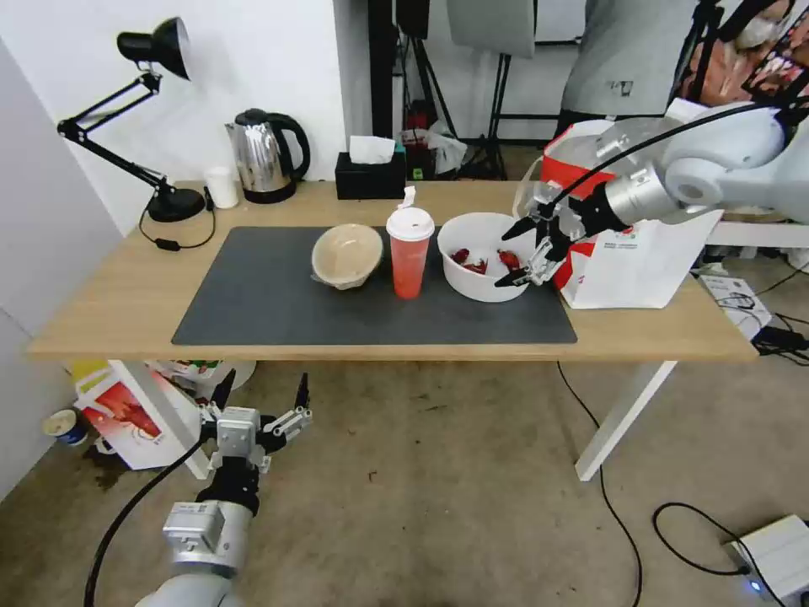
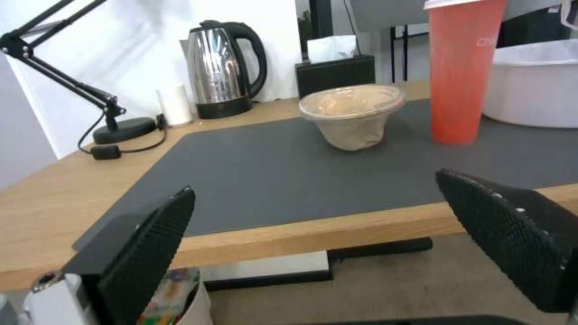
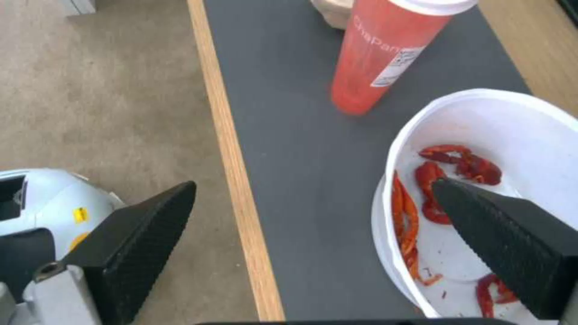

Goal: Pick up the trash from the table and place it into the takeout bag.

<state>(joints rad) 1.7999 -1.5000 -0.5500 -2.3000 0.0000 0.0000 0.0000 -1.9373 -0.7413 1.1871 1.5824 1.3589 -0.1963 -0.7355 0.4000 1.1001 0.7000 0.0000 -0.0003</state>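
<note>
1. The left gripper (image 1: 261, 396) is held level in front of the table's front edge, over bare concrete floor, fingers spread wide.
2. On the long light-wood table (image 1: 109, 295), a dark grey rectangular mat (image 1: 278, 303) carries the beige paper bowl (image 1: 346, 255), the red drink cup with white lid (image 1: 409, 251), lettered "ChaPan" with the rest cut off, and the large white plastic bowl of red crayfish scraps (image 1: 480, 255).
3. The right gripper (image 1: 516, 253) hovers spread over that bowl's rim.
4. The boxy white-and-red takeout bag (image 1: 632, 257) stands at the table's right end; its print is too small to read.
5. Behind: a steel kettle (image 1: 265, 156), a black desk lamp (image 1: 135, 118), a black tissue box (image 1: 371, 173), against a white wall.

Red cup (image 1: 409, 261) (white lid), grey mat (image 1: 278, 295)
</note>
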